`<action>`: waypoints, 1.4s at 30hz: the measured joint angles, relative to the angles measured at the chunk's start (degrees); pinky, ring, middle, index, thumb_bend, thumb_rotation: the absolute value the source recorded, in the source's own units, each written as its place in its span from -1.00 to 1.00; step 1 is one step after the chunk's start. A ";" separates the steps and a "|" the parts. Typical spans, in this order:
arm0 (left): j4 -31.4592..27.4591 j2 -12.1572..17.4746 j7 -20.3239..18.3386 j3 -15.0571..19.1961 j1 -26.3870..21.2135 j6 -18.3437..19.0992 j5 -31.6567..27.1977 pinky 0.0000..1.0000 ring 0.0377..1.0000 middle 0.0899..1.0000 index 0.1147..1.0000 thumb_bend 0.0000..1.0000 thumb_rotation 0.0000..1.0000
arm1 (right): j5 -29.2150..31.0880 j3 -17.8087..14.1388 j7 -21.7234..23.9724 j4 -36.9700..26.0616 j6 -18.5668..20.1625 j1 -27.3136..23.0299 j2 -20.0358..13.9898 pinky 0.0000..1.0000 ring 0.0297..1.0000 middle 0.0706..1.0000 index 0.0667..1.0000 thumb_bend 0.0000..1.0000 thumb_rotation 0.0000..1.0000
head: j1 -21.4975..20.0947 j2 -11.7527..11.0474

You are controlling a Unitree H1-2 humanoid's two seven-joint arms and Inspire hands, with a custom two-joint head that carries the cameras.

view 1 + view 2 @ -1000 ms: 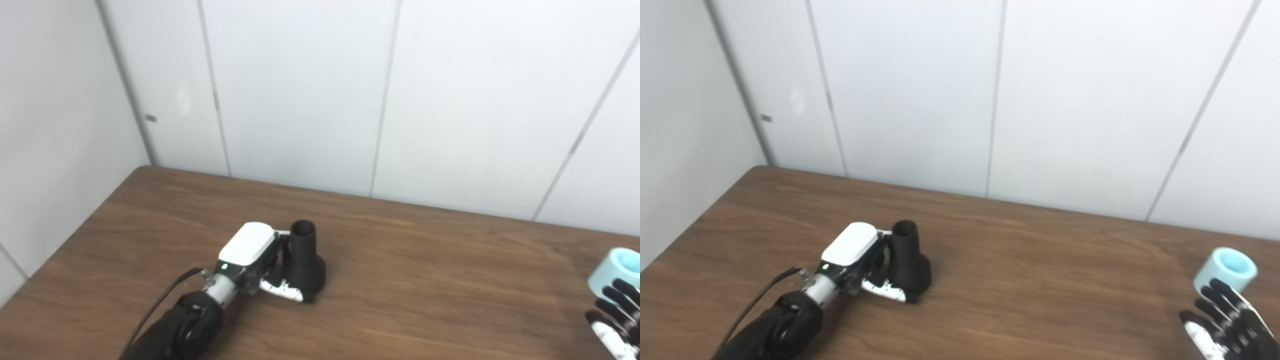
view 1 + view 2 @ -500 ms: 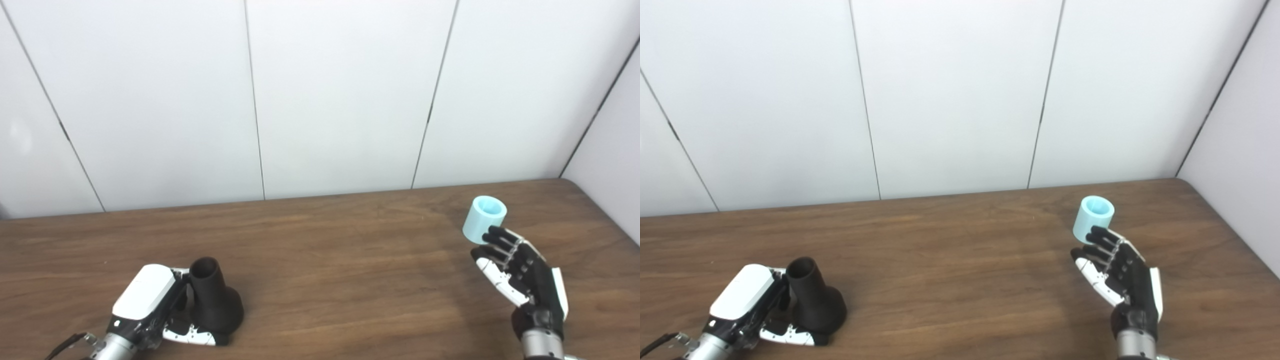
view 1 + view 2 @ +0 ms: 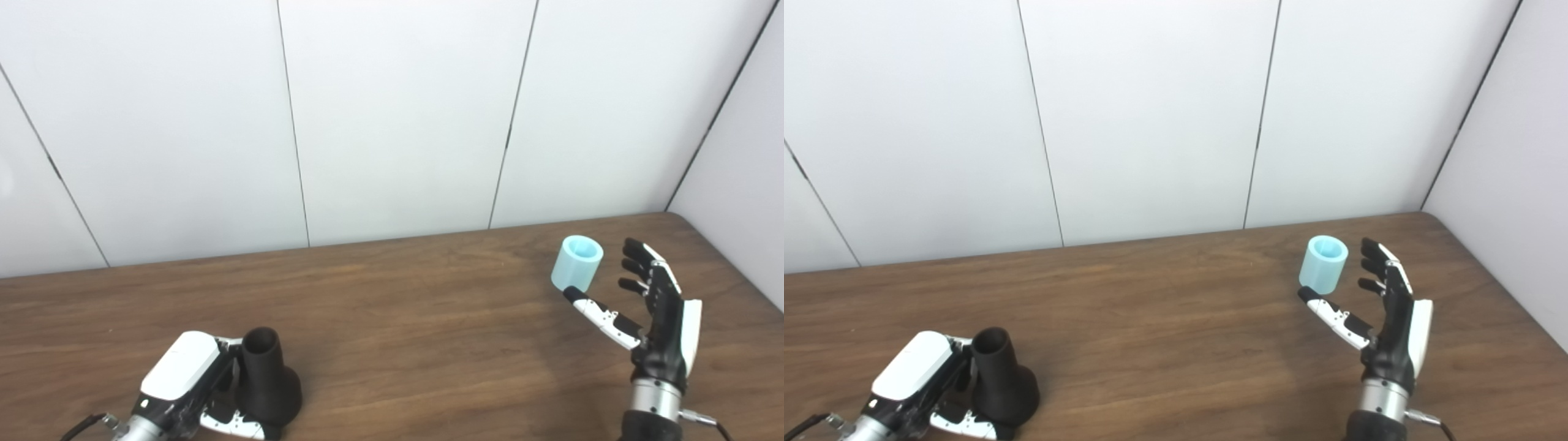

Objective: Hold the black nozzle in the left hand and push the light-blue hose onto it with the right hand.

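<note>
The black nozzle [image 3: 267, 381] stands upright on the wooden table [image 3: 416, 331] at the lower left, wide base down. My left hand [image 3: 184, 383] is shut on it, with the thumb across the front of its base and the fingers behind its neck. The light-blue hose [image 3: 576, 264], a short open cylinder, stands upright at the far right. My right hand [image 3: 656, 312] is open beside it. Its fingers are spread to the hose's right and the thumb reaches to just in front of its base. I cannot tell whether the thumb touches it.
White wall panels [image 3: 398, 122] close off the table's far edge, and a side wall [image 3: 747, 184] runs close along its right edge. Bare wood lies between the two hands.
The camera has swung to the right. My right hand has moved from in front of the hose to beside it and spread wider. The left hand keeps its hold on the nozzle.
</note>
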 measured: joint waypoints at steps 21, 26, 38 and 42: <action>-1.51 1.57 4.86 -5.69 0.25 -0.27 0.17 -0.69 -0.63 -0.17 -0.17 0.04 -1.00 | -1.00 0.06 0.06 16.26 10.11 -10.40 -6.17 0.53 0.75 0.85 0.95 0.84 -0.38 | -2.73 -0.45; -2.10 1.69 4.89 -5.79 0.81 -0.27 0.21 -0.73 -0.67 -0.16 -0.17 0.05 -1.00 | 0.80 -0.55 -0.55 20.36 10.21 -12.44 -7.40 0.48 0.73 0.83 0.92 0.88 -0.40 | -2.64 0.08; -2.77 1.85 4.94 -5.77 1.38 -0.28 0.14 -0.73 -0.66 -0.26 -0.15 0.04 -1.00 | 6.42 -1.37 -2.19 29.63 7.41 -16.69 -9.30 0.42 0.63 0.72 0.79 0.90 -0.44 | -1.94 0.34; -3.06 1.87 4.42 -5.39 1.62 -0.28 0.14 -0.73 -0.64 -0.34 -0.14 0.03 -1.00 | 6.30 0.53 -1.90 30.46 7.22 -16.83 -10.63 0.29 0.52 0.63 0.69 0.97 -0.46 | -1.68 0.43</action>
